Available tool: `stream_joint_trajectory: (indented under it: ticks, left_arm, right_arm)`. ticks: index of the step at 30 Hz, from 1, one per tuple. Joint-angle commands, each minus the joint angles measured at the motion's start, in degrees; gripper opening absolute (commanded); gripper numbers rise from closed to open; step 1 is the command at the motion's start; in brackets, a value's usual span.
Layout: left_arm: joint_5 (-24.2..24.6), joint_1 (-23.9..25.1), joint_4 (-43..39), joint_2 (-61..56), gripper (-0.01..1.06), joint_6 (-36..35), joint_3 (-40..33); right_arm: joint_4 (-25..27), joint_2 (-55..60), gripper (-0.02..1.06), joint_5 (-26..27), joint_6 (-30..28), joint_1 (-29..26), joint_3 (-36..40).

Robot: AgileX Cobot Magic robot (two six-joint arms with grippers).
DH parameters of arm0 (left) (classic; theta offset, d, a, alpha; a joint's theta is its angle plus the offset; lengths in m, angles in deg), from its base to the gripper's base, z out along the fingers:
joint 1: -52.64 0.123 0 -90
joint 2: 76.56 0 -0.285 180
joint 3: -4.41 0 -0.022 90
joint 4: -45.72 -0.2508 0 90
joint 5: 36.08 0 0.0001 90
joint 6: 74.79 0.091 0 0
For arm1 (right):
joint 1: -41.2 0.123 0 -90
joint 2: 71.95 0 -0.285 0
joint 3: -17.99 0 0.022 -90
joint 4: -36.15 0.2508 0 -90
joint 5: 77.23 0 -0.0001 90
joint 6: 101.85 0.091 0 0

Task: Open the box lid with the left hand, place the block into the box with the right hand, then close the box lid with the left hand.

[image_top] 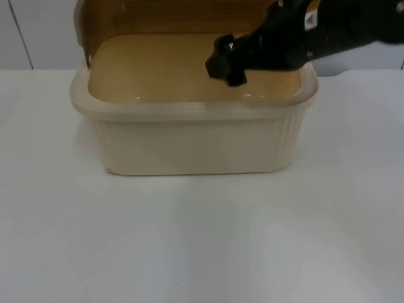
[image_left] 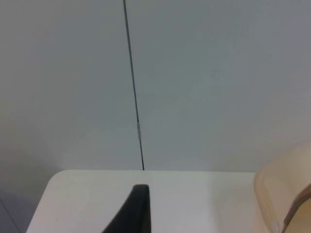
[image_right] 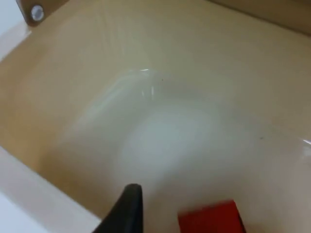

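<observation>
Cream box [image_top: 189,148] standing on the white surface [image_top: 202,240] toward twelve o'clock in the top view, lid [image_top: 170,16] swung up and back against the grey partition wall [image_left: 204,82]. Right hand [image_top: 224,63] reaching in over the open box from about two o'clock, hanging above the interior near the right half of the rim. Red block [image_right: 210,218] seen from the right wrist just beside the black fingertip [image_right: 127,206], roughly at three o'clock from it, over the pale box floor; not gripped, though cannot tell how wide the right hand's fingers stand. Left hand [image_left: 133,211] waiting off to the side of the box, pointed at the wall and the edge of the surface, a corner of the box near it at about four o'clock; opening of that hand likewise cannot be told.
</observation>
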Motion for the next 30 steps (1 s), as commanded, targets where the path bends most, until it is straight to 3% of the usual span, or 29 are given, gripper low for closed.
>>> stream_joint_trajectory:
  ticks: [1,4,11,16,22,30]
  left_arm:
    - [-0.5,-0.4,0.0,-0.2,1.05,-0.5,-0.1]
    - [-0.5,-0.4,0.0,-0.2,1.05,-0.5,-0.1]
    - [-0.5,-0.4,0.0,-0.2,1.05,-0.5,-0.1]
    - [-0.3,-0.4,0.0,-0.2,1.05,-0.5,-0.1]
    - [-0.3,-0.4,0.0,-0.2,1.05,-0.5,-0.1]
    - [-0.5,-0.4,0.0,-0.2,1.05,-0.5,-0.1]
  right_arm:
    - [-0.3,-3.6,1.04,-4.6,-0.5,0.8,-0.4]
    - [0.3,-9.9,1.04,-11.1,-0.5,1.7,0.5]
    - [2.9,-22.4,1.04,-12.9,-0.5,3.7,6.6]
    - [4.2,-32.5,1.04,-17.3,-0.4,2.8,10.4]
    - [4.1,-42.2,1.04,-21.2,-0.4,-5.6,10.3]
    - [4.1,-55.6,1.04,-29.1,-2.9,-23.8,10.3]
